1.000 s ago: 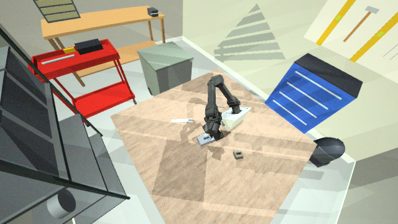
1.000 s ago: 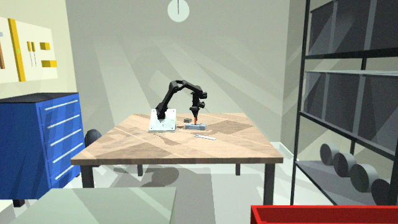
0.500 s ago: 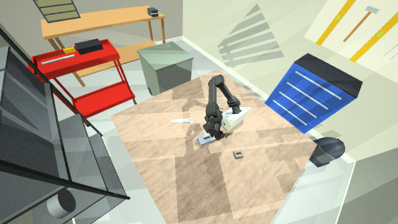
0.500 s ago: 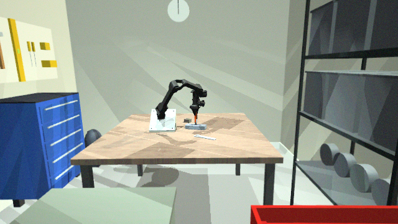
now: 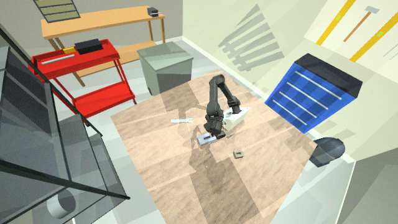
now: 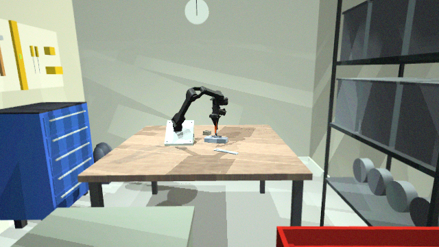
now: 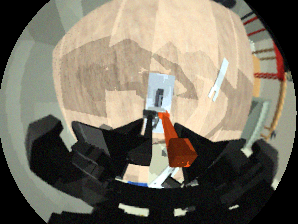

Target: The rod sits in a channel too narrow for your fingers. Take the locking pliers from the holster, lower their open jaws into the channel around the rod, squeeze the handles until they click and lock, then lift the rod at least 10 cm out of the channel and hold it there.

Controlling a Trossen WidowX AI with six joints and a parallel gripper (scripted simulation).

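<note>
1. Wooden table [image 5: 168,168] [image 6: 195,168] [image 7: 130,25], one, with one blue cabinet [image 5: 311,90] [image 6: 24,144] and one red cart [image 5: 106,96] [image 6: 357,238] nearby.
2. One black arm [image 5: 212,96] [image 6: 185,108] stands on one white slanted mount [image 5: 234,124] [image 6: 180,140].
3. Its one gripper [image 5: 218,133] [image 6: 216,123] [image 7: 158,123] is clenched on one pair of pliers [image 6: 216,129] [image 7: 172,135]; one orange handle shows.
4. Beneath sits one gray block [image 5: 203,141] [image 6: 216,140] [image 7: 167,82] with one dark slot [image 5: 206,137] [image 7: 159,97]. The pliers' lower end is at this block; the rod cannot be made out.
5. One pale forked strip [image 5: 180,121] [image 6: 226,151] [image 7: 219,80] and one small holed block [image 5: 236,155] [image 6: 206,132] lie apart from it.
</note>
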